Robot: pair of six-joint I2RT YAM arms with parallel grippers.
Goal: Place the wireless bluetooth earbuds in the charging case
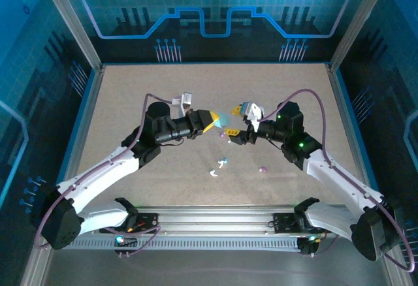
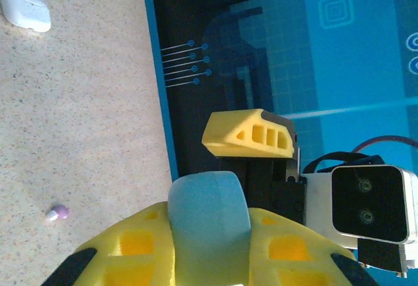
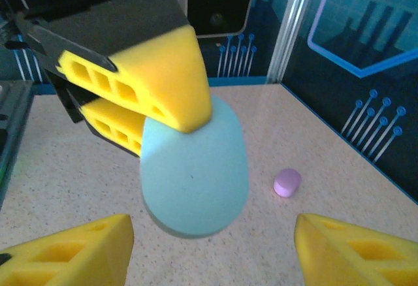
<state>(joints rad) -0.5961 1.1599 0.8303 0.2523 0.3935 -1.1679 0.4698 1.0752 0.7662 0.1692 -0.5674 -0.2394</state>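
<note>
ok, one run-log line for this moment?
left gripper: shut on light blue case, held above table | right gripper: open, close to case | purple earbud: loose on table | insertion: not yet done

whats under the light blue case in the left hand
Bare speckled table, with a small purple piece off to one side. The left hand holds the case clear of it. The patch straight below is covered by the case.
</note>
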